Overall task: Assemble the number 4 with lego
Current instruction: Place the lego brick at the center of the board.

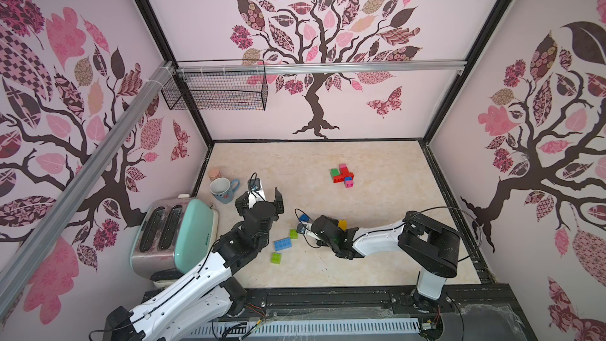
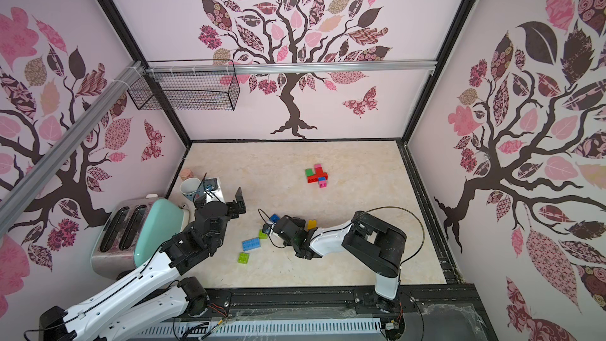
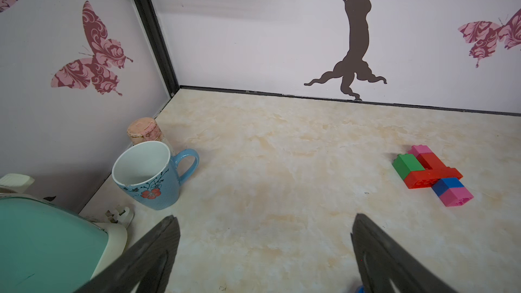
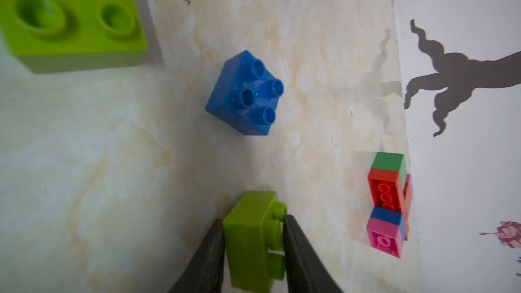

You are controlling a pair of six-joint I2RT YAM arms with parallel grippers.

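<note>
The right arm's jaws pinch a lime brick (image 4: 253, 235) turned on its side in the right wrist view, one jaw flat against its underside and the other bearing on its studs. Both seem to touch it, though whether the brick rests on the table (image 1: 377, 198) or hangs just clear of it cannot be told.

That hold looks the weak point. With studs under one jaw the contact is narrow, and the brick could twist or squirt out on the way over. A blue brick (image 4: 245, 94) and a second lime brick (image 4: 70, 18) lie just ahead of the jaws, close enough to be knocked by a careless swing.

The part-built figure (image 1: 342, 177) of green, red, blue and pink bricks lies flat and unbraced well apart, toward the middle of the table. Pressing a sideways brick onto it would likely shove it rather than seat.

The right arm (image 1: 377, 237) stretches low from its base at the near right, forearm nearly level, wrist down among the loose pieces, a yellow brick (image 1: 342, 224) beside it. The left arm's jaws stand spread wide and empty above the table, aimed at the back wall, near a blue mug (image 3: 149, 176) and a toaster (image 1: 183, 231).
</note>
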